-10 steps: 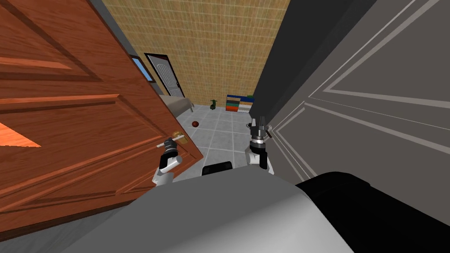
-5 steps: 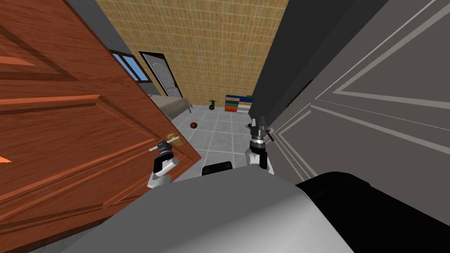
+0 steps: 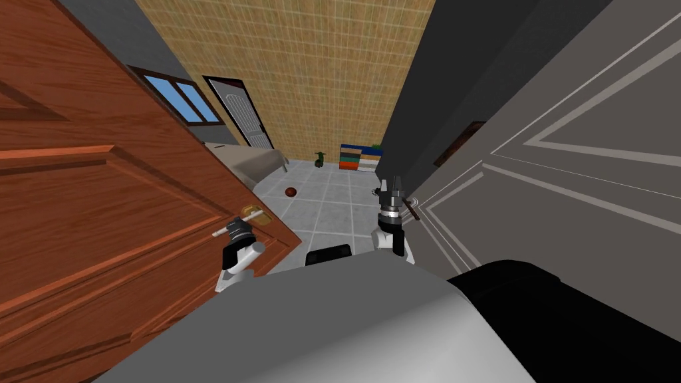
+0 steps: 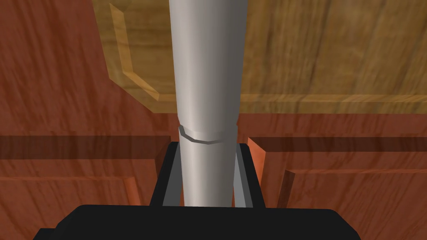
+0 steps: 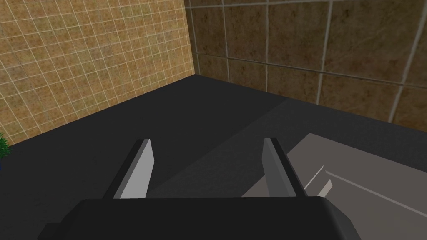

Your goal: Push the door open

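Change: the brown wooden door [image 3: 100, 199] stands farther open than a second ago, its free edge is further to your left, and more of the window [image 3: 176, 100] shows past it. Your left gripper [image 3: 234, 229] sits further left with the lever; your right gripper [image 3: 394, 187] is where it was.

Item, lever handle [image 4: 206, 83]: silver bar on a brass-coloured plate [image 4: 292, 54], near the door's free edge.

Item, left gripper: clamped on the lever, one finger pressed to each side, bar seated deep toward the dark body.

Item, right gripper: fingers standing apart, holding nothing, just beside the grey panelled door [image 3: 565, 199] on your right.

Item, floor [image 3: 332, 213]: pale tiles, a red ball [image 3: 290, 191] well beyond the opening.

Handling: the gap looks passable but not full. Keep the clamp firm and push along the door's arc, letting your wrist turn with the lever rather than forcing a straight line. Advance the base with the arm so the reach never runs out
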